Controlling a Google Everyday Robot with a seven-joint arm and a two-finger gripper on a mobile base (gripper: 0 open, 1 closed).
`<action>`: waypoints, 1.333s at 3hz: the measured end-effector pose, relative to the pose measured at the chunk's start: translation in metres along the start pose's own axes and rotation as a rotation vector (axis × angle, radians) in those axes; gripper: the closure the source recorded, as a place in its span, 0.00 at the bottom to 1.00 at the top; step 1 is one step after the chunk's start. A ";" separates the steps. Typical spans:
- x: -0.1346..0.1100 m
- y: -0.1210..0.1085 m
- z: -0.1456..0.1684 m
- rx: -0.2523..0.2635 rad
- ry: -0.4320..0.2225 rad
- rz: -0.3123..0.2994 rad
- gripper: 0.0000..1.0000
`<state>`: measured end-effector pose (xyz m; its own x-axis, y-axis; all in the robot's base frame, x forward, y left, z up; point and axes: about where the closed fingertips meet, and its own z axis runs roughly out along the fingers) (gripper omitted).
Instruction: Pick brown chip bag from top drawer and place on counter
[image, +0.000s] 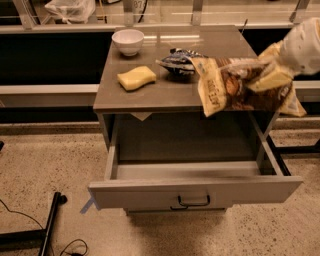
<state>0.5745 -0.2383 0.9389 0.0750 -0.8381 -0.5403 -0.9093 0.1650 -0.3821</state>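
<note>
The brown chip bag (235, 85) hangs in the air above the open top drawer (195, 187), level with the front right part of the counter (170, 92). My gripper (267, 75) comes in from the right and is shut on the bag's middle. The bag hangs crumpled, its pale end pointing left. The drawer is pulled out and I see nothing inside it; its dark bar handle (194, 202) faces me.
On the counter stand a white bowl (128, 41) at the back left, a yellow sponge (136, 78) in front of it, and a small dark blue-and-white bag (176, 61) near the middle. A black stand leg (50, 225) and cables lie on the floor at left.
</note>
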 end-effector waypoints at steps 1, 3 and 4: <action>-0.017 -0.057 0.005 0.036 0.043 -0.038 1.00; -0.023 -0.179 0.048 0.269 0.031 -0.160 1.00; -0.023 -0.181 0.049 0.274 0.034 -0.156 1.00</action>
<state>0.7576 -0.2239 0.9839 0.1872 -0.8803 -0.4360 -0.7432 0.1633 -0.6488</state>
